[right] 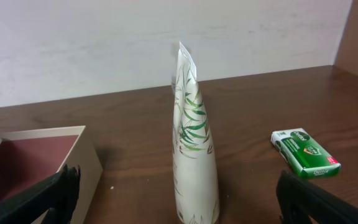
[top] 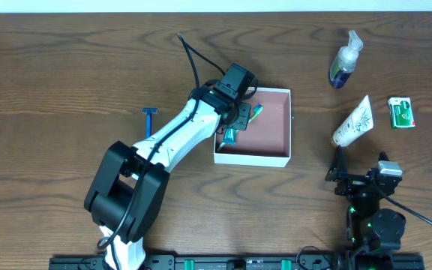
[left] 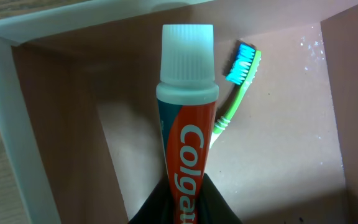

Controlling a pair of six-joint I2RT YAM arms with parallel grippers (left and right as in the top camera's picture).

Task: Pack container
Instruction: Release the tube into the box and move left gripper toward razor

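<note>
My right tool (top: 341,174) sits at the near right, fingers spread with nothing between them; just beyond it lies a white leaf-printed tube (right: 191,137), with a green box (right: 306,152) to its right; the container (top: 272,127) lies mid-surface, left of that tube; my left tool (left: 185,202) hangs over its left part, pinching a Colgate toothpaste tube (left: 184,124); a green toothbrush (left: 240,81) lies inside, just beside the cap; a bottle (top: 343,64) is far right.
</note>
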